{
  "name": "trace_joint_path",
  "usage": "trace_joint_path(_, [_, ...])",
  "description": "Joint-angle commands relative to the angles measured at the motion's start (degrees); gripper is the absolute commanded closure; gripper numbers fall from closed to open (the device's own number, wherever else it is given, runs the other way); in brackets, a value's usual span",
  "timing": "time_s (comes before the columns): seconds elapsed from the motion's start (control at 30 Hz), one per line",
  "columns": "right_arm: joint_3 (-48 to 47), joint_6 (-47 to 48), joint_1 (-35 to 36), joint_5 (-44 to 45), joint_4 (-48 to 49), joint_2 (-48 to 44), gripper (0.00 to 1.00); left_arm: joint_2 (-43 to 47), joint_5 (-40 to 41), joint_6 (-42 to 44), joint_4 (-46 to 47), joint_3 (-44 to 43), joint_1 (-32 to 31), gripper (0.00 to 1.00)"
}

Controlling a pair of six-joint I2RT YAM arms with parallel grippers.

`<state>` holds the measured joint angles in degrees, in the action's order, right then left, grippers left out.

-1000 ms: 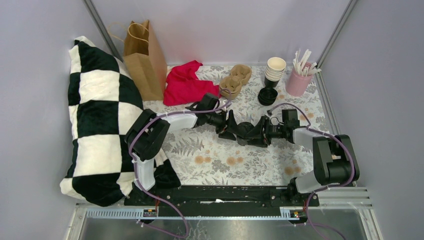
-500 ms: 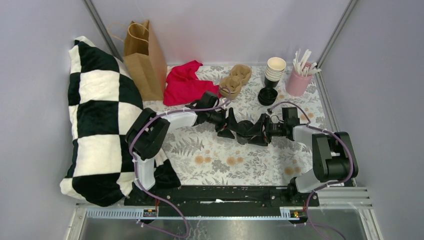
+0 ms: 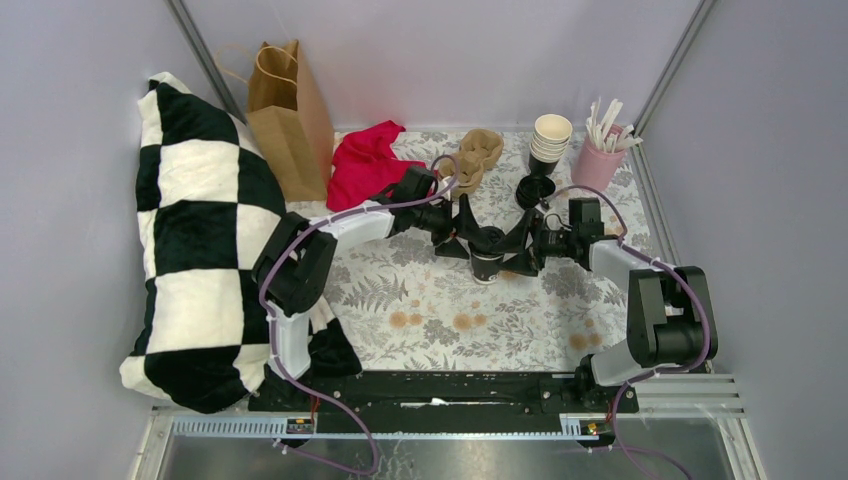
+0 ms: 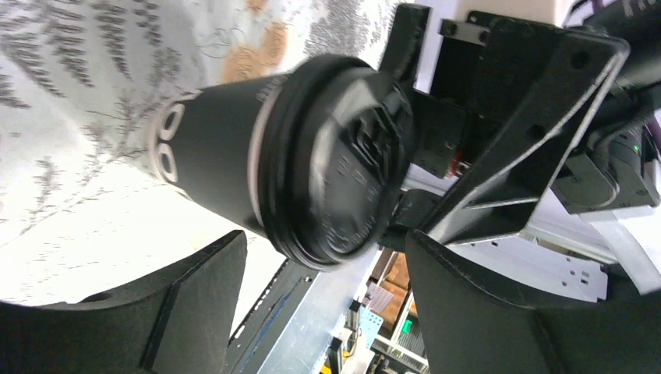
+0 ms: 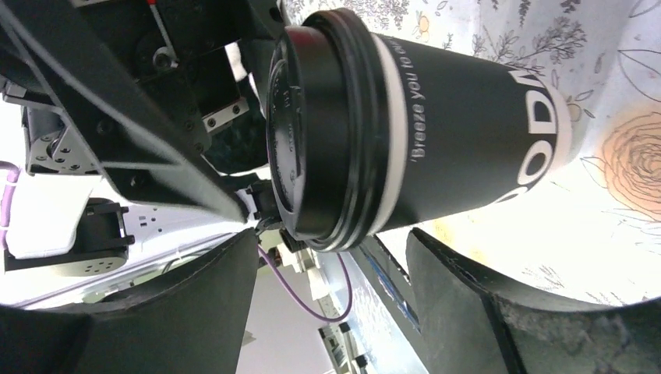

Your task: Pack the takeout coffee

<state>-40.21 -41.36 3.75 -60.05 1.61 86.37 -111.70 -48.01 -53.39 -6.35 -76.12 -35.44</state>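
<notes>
The takeout coffee [image 3: 487, 262] stands upright on the floral table mat, a dark paper cup [image 5: 468, 148] with white lettering and a cream rim. Its black lid [image 4: 335, 179] sits on top. My left gripper [image 3: 462, 232] is just left of the cup and my right gripper [image 3: 520, 246] just right of it, facing each other. Both are open. In the left wrist view the left gripper [image 4: 323, 253] has its fingers spread short of the lid, touching nothing. The right gripper [image 5: 331, 245] likewise stands wide, with the cup beyond its fingertips.
A brown paper bag [image 3: 288, 115] stands at the back left, beside a red cloth [image 3: 370, 165]. A cardboard cup carrier [image 3: 472, 160], stacked paper cups [image 3: 550, 140], black lids [image 3: 535, 190] and a pink cup of sticks [image 3: 598, 160] line the back. A checkered pillow [image 3: 200, 240] fills the left side.
Both grippers have opened wider and risen slightly, shifting toward the back of the table. The lidded cup, earlier covered by the two grippers, now stands free between them.
</notes>
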Motion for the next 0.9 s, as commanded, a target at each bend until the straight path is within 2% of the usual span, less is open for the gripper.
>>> trace_joint_path(0.0, [-0.9,2.1,-1.1,0.7,-3.7,0.7,0.25,-2.9,2.3,1.9,-2.3,-2.4,1.2,0.23])
trace_joint_path(0.3, [1.5,3.5,-1.3,2.5,-6.0,-0.9,0.24,-1.9,3.0,4.2,-4.4,0.0,1.2,0.27])
trace_joint_path(0.43, [0.3,4.6,-2.7,2.1,-7.4,-1.0,0.23,-0.4,1.9,4.0,-3.6,-0.1,1.3,0.19])
trace_joint_path(0.57, [-1.6,4.9,-3.1,0.7,-7.5,0.7,0.23,-0.4,-0.4,1.1,1.2,0.4,1.6,0.15])
trace_joint_path(0.77, [-0.8,4.0,-3.4,-0.1,-5.6,1.1,0.26,-0.4,-1.3,-2.9,7.3,3.1,2.3,0.18])
trace_joint_path(0.87, [1.5,3.7,-3.4,0.1,-4.0,1.8,0.29,-0.6,0.3,-0.6,4.9,4.8,2.3,0.22])
